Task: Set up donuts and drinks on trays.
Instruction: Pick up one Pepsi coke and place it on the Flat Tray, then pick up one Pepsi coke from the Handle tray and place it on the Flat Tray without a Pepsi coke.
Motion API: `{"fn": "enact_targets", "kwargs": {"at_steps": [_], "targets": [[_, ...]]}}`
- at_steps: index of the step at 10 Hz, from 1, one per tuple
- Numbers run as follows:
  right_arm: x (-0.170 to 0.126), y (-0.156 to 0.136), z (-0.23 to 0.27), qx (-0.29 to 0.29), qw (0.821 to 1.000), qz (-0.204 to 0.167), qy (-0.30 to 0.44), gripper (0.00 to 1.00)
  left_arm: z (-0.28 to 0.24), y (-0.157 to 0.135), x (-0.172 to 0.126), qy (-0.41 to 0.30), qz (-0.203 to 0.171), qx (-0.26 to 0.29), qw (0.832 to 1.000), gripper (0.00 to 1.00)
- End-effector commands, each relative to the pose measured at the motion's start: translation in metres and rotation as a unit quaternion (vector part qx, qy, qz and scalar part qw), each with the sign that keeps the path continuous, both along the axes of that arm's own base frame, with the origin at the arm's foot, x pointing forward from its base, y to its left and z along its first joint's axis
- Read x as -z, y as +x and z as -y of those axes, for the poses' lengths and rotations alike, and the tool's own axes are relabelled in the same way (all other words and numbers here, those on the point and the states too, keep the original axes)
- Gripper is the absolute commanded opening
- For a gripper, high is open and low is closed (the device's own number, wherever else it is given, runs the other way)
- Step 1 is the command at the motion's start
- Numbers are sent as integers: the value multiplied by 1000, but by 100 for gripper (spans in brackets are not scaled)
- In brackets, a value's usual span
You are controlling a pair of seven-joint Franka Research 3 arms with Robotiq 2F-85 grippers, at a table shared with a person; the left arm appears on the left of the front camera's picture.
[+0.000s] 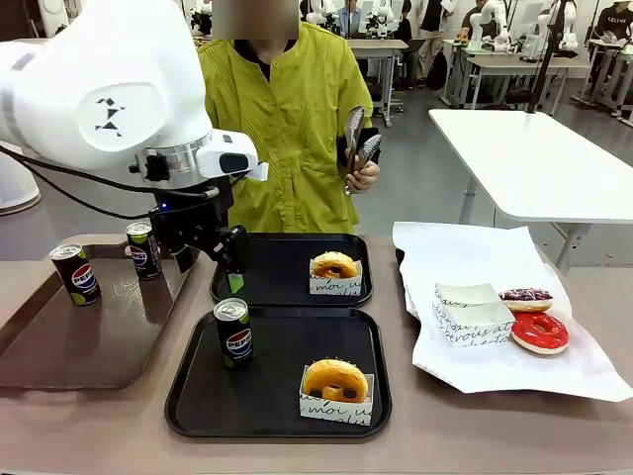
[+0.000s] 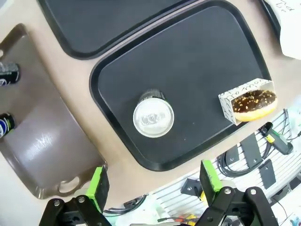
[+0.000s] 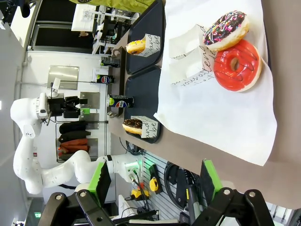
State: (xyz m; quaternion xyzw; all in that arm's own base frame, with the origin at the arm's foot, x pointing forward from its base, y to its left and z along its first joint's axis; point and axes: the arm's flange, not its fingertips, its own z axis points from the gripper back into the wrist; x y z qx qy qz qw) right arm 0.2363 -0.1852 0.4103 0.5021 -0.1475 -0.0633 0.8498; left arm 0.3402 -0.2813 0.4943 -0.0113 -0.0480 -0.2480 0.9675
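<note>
Near tray held one Pepsi can, upright at the back-left. A chocolate-topped donut sat in a white sleeve at the front-right, well apart from the can. The can read PEPSI across the round logo; the left wrist view showed mostly its silver lid. The sleeve's script started with "moi", the rest was hard to make out. Far tray sat just behind, and whether the rims touched could not be told. It carried a yellow-iced donut in a script-printed sleeve at its right side. Left pincer hung above the trays' left side, jaws wide apart and empty, with the can lid below it untouched. Brown tray at the left held an outer spare can and an inner spare can, both labelled PEPSI; both were cut off at the frame edge in the left wrist view. White paper lay over a black tray to the right. On it were a red donut, a sprinkled donut just behind it, and empty sleeves whose script was only partly legible. Right pincer was spread open with nothing between its pads. A person in a yellow-green jacket stood behind the far tray, holding tongs upright.
</note>
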Motion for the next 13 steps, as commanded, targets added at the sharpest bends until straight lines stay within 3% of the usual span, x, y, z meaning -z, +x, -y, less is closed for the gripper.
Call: {"fn": "enact_targets", "kwargs": {"at_steps": [1,8,10,12,13], "targets": [[1,1,0,-2,1000,13,8,100,4,8,2,-1,-1,8,1000,100],[1,1,0,-2,1000,13,8,100,3,6,4,0,-6,2,1000,100],[1,1,0,-2,1000,13,8,100,-40,42,-30,5,20,-66,998,100],[1,1,0,-2,1000,13,8,100,-92,85,-49,12,-20,-99,995,100],[1,1,0,-2,1000,13,8,100,-120,85,-47,8,-29,-118,993,100]]}}
